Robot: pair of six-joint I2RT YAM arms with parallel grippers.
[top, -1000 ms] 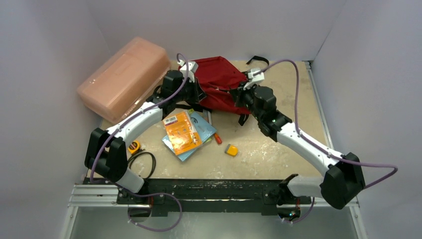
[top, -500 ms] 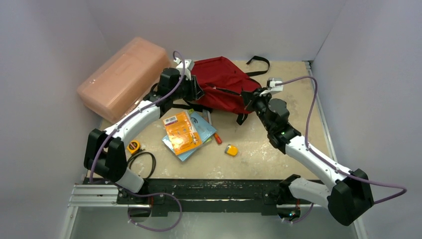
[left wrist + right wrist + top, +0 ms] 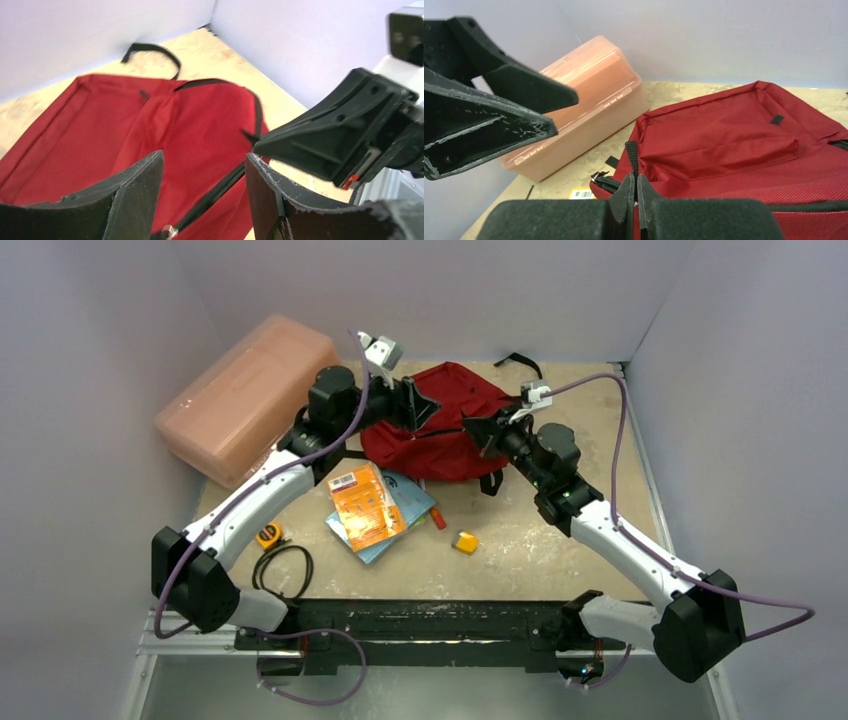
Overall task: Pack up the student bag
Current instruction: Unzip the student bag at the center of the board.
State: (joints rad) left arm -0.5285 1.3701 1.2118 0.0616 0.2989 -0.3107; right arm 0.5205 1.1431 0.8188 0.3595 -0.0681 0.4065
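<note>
The student bag [image 3: 440,445], dark red with black straps, lies at the back middle of the table. My right gripper [image 3: 474,430] is at the bag's right side, shut on a ribbed black pull strap [image 3: 631,156] by the zipper; in the right wrist view the gripper [image 3: 635,186] has its pads pressed together on that strap. My left gripper [image 3: 418,408] hovers open above the bag's left part. In the left wrist view the left gripper [image 3: 202,172] has only red fabric [image 3: 190,125] and a black zipper line between its fingers, with nothing gripped. The right gripper [image 3: 340,135] shows close by.
A pink translucent box [image 3: 250,395] stands at the back left. In front of the bag lie an orange booklet [image 3: 365,505] on a blue one [image 3: 412,498], a small red item [image 3: 437,519], a yellow block [image 3: 464,541], a yellow tape measure [image 3: 268,534] and a black cable [image 3: 287,565].
My left gripper has gone from shut to open and risen off the bag's left edge. The right gripper, still shut on the strap, swung right then back left, and the bag shifted with it.
</note>
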